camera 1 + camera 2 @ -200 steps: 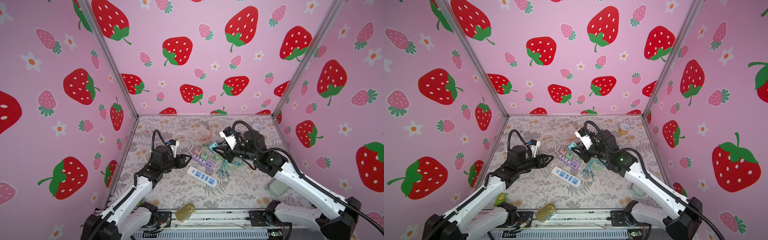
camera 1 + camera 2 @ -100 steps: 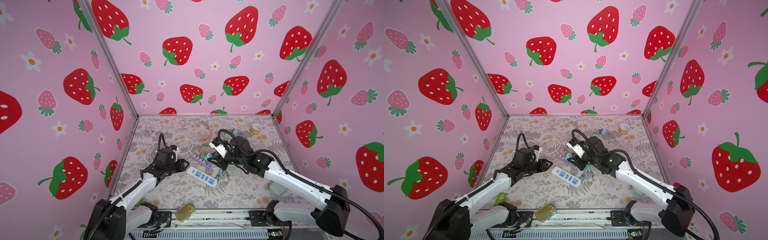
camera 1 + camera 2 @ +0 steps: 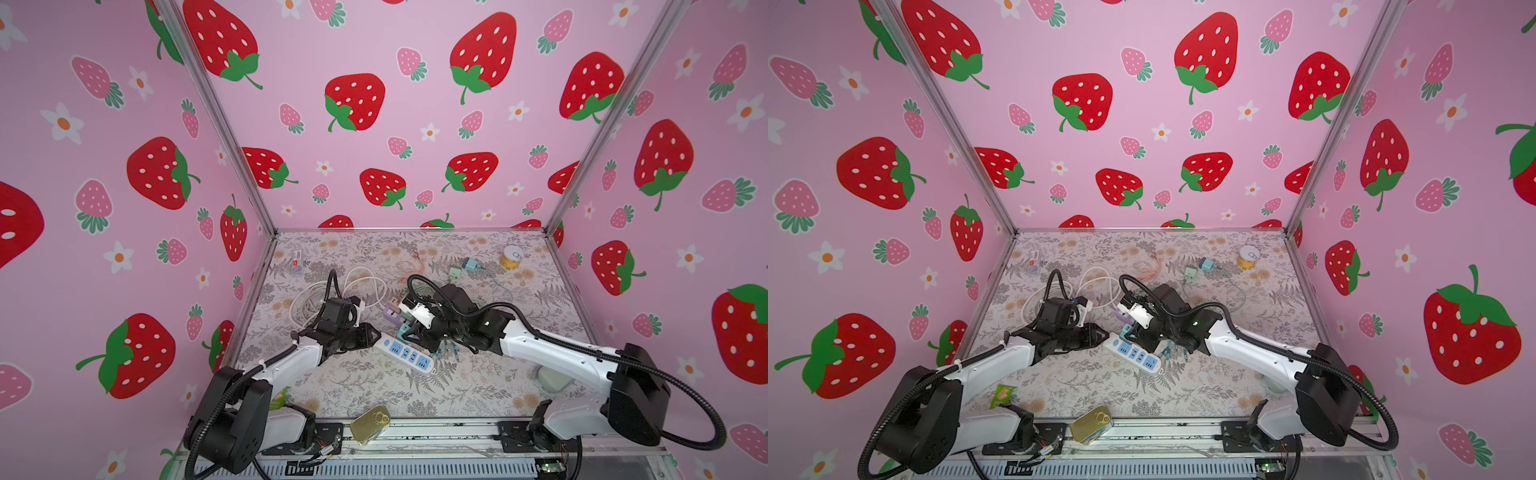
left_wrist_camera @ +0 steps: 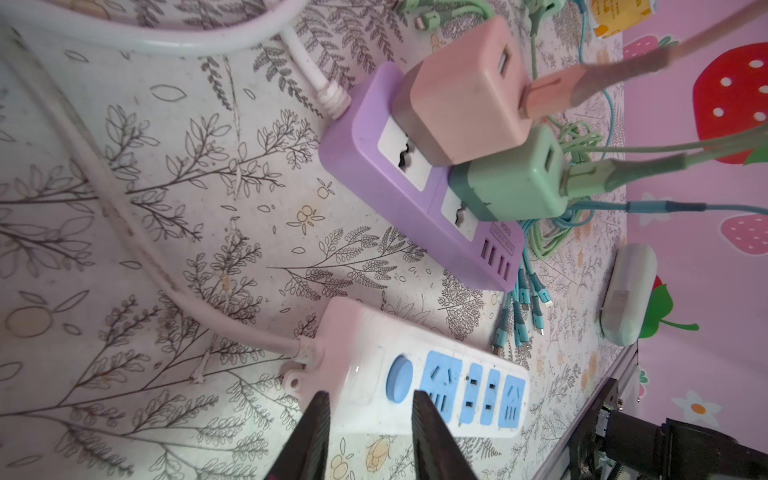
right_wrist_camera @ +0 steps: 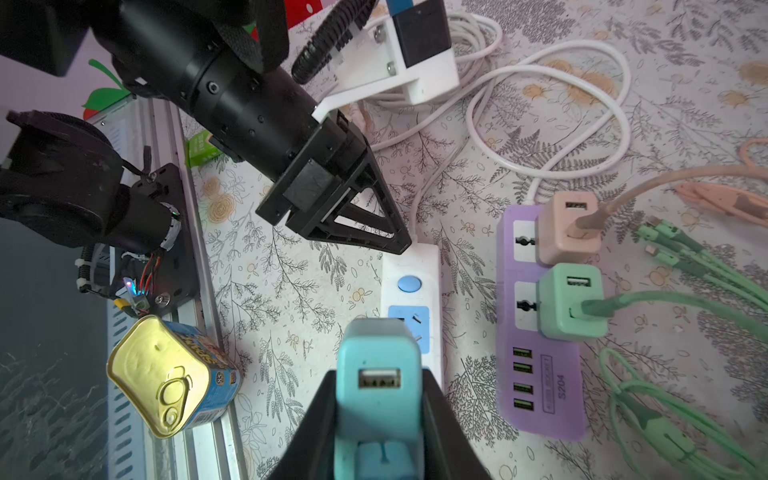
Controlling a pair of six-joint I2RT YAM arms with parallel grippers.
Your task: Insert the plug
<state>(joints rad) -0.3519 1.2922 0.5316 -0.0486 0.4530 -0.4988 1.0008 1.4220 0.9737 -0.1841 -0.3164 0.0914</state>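
At the middle of the floral table (image 3: 374, 399), in both top views: the white power strip (image 3: 405, 356) lies flat and slanted. The purple power strip (image 5: 540, 374) lies just beside it and already carries a pink charger (image 5: 567, 232) and a green charger (image 5: 571, 299). The right gripper (image 5: 376, 388) is clenched on the blue charger plug (image 5: 376, 357), one finger on each flank. The plug's USB port faces the wrist camera and its prongs are hidden on the far side. The plug hangs just above the white strip, over the blue socket (image 5: 409, 318) nearest the round switch (image 5: 409, 284). The left gripper (image 4: 368, 395) sits at the cord end of the strip, its fingers partly apart and grasping nothing that shows. The tips overlap the strip's end, but whether they bear on it cannot be told. Step in hand, as judged: seating the plug. To do it well, the left tips should pin the cord end so the light strip neither slides nor tips. Because the prongs are unseen, the plug should be squared to the socket's slots before descent. It should then be pushed straight down without twist, clear of the switch. A slanted entry would likely skid the strip toward the purple one.
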